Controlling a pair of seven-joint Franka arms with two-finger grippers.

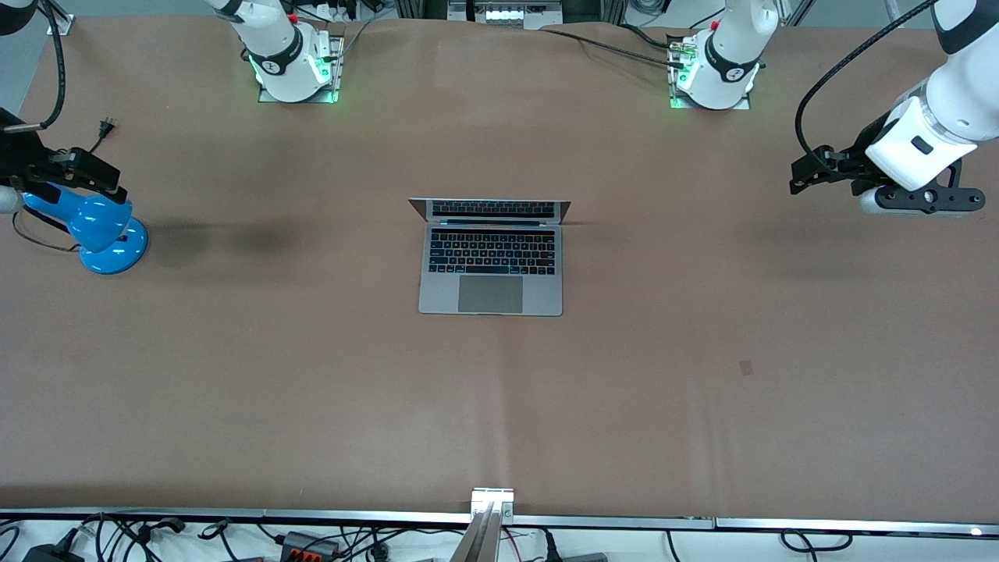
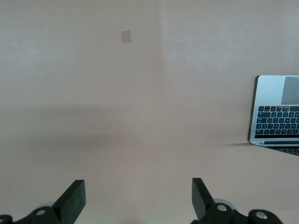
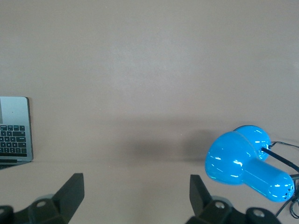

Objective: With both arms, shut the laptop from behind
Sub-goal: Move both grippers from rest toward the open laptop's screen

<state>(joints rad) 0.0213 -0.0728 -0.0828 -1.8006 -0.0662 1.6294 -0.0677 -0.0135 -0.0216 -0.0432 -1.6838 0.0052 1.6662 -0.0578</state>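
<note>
While both arms wait at the table ends, front view has the slim silver-grey metal laptop [image 1: 491,256] open mid-table. Left wrist: left gripper [image 2: 138,198] spread over bare brown cloth. Right wrist: right gripper [image 3: 137,196] spread near a glossy blue desk lamp [image 3: 247,161]. Approach the lid's back evenly, together.

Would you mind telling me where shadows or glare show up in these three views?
Front view: soft dark shadows lie on the table beside the blue lamp, fainter near the left gripper; green light glows at both arm bases. Right wrist view: white highlights glint on the lamp. Left wrist view: a faint shadow band crosses the table toward the laptop.
</note>
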